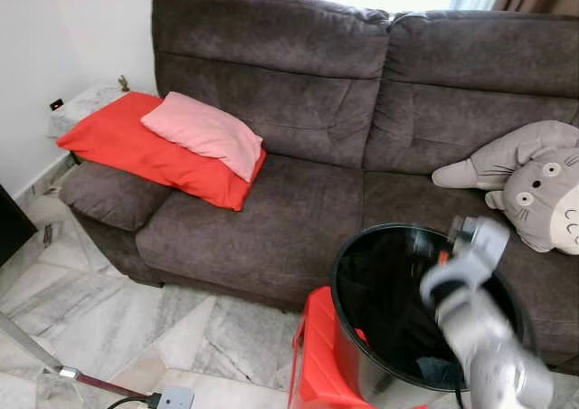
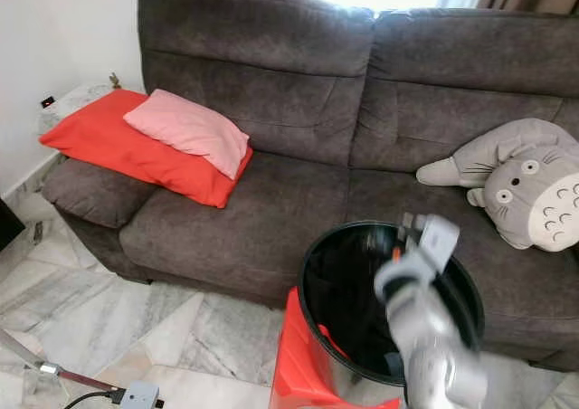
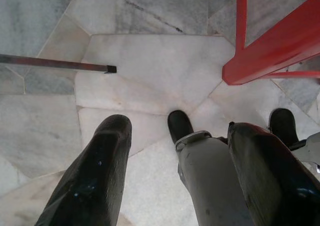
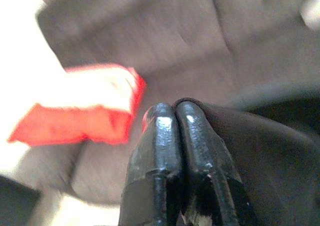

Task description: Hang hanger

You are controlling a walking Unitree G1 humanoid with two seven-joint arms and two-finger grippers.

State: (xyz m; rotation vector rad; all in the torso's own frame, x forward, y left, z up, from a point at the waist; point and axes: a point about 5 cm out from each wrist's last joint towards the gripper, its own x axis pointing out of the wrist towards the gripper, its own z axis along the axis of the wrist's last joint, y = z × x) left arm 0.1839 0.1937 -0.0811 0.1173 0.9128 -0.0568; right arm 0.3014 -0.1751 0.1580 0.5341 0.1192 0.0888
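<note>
A round black bin (image 1: 348, 255) stands on a red plastic stool (image 1: 315, 355) in front of the brown sofa (image 1: 298, 210). My right arm reaches up over the bin's right side, blurred, and its gripper (image 1: 460, 228) is level with the far rim. In the right wrist view that gripper (image 4: 175, 108) is shut, its two fingers pinching a black cloth that hangs from them, pointing toward the sofa and red pillow. My left gripper (image 3: 182, 128) hangs open over the marble floor, above my own feet, beside the red stool (image 3: 280, 46).
A red pillow (image 1: 136, 147) with a pink pillow (image 1: 204, 133) on it lies at the sofa's left end. A grey plush toy (image 1: 538, 187) sits at its right. A metal bar (image 3: 55, 63) and a cable with a plug (image 1: 172, 397) lie on the floor.
</note>
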